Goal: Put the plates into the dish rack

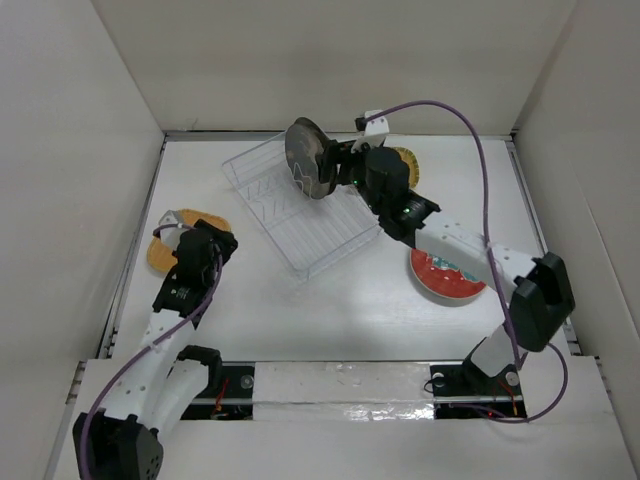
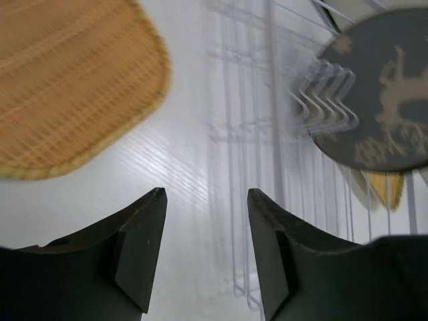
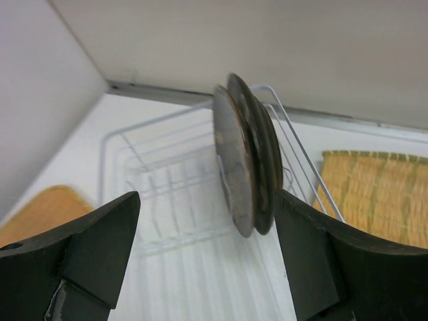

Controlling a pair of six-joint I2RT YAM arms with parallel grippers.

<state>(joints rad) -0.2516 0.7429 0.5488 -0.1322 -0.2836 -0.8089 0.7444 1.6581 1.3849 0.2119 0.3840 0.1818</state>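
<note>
- Right claw (image 3: 206, 199) spread wide, gripping nothing; the dark plate (image 3: 242, 160) stands on edge between its fingers, in the wire rack (image 3: 160, 200), frame centre.
- Left claw (image 2: 206, 197) half open and empty, bottom centre; orange plate (image 2: 67, 80) upper left.

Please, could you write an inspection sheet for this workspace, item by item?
Surface: white table, no spill seen.
Job's things: dark grey round deer-motif plate stands on edge in white wire dish rack; plain orange plate, yellow ribbed oblong plate, red-rimmed plate lie outside it.
Clutter: nothing seen.
Grippers: left claw open, empty, by orange plate; right claw open, facing dark plate's edge.
Cables: purple cable loops above right arm; another runs along left arm.
Surroundings: pale walls on three sides.
</note>
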